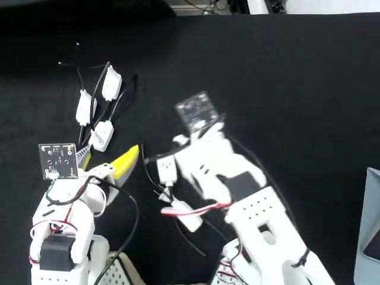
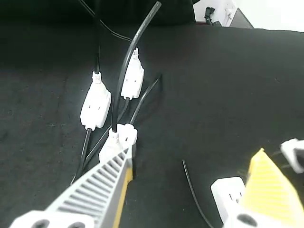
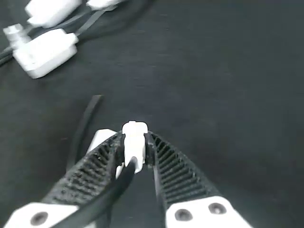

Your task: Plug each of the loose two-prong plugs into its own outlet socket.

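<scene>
Your black table [image 1: 309,89] carries everything, so take one of the two white outlet sockets [image 1: 167,169] near its middle as your reference. The right arm [image 1: 261,219] stands on one side of the socket and the left arm [image 1: 62,219] on the other. Past the socket on the left arm's side, well apart from it, three white corded pieces [image 1: 87,108] lie in a loose group. You can tell that they are sockets, and that at least one is already mated.

Your left gripper [image 2: 194,152] stands wide apart and holds nothing. Its yellow finger [image 2: 266,187] is just beside the socket [image 2: 227,192], whose slots face up toward that wrist camera.

Your right gripper [image 3: 134,141] is clamped on a small white two-prong plug [image 3: 134,133], with the black cord [image 3: 111,190] running back toward the wrist. The plug's long axis lies along the fingers, so the prongs most likely point ahead, though they are hidden. A white block [image 3: 102,137], probably the socket, sits just beside that gripper, off the plug's axis.

In my judgement, your coming move turns on swinging the plug round until its axis meets the slotted face. The right arm would do the insertion, and the left is near enough to brace the socket.
</scene>
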